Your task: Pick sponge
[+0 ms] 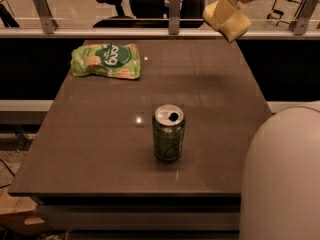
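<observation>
The sponge [236,26], a pale-yellow foam block, hangs in the air above the far right corner of the brown table [100,149]. My gripper [226,15] comes down from the top right and is shut on the sponge, holding it well clear of the tabletop. The arm above the gripper is cut off by the top edge of the view.
A green soda can [168,133] stands open near the table's middle front. A green snack bag [106,60] lies at the far left. A rail with posts [150,32] runs behind the table. My white body [285,179] fills the lower right.
</observation>
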{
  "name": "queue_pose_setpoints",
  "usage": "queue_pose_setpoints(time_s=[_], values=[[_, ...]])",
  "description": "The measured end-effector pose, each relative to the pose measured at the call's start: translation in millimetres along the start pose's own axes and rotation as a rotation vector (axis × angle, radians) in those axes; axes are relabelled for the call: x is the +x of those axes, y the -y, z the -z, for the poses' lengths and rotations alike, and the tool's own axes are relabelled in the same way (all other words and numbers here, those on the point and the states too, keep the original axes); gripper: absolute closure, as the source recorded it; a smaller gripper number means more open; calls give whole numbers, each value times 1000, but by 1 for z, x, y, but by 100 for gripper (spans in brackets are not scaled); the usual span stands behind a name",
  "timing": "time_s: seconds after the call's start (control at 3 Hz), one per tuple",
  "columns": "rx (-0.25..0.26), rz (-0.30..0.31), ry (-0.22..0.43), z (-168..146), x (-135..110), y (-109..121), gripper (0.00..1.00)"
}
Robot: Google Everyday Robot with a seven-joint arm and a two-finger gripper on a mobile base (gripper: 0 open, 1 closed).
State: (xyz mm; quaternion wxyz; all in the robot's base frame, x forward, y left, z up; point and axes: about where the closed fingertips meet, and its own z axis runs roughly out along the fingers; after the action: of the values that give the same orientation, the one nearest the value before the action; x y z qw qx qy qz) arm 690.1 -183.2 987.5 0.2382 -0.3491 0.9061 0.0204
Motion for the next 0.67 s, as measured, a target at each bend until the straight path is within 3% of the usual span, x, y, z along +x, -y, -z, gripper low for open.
queue_pose_setpoints(time_s=[0.67], values=[[9, 21, 27, 15, -9, -4, 100]])
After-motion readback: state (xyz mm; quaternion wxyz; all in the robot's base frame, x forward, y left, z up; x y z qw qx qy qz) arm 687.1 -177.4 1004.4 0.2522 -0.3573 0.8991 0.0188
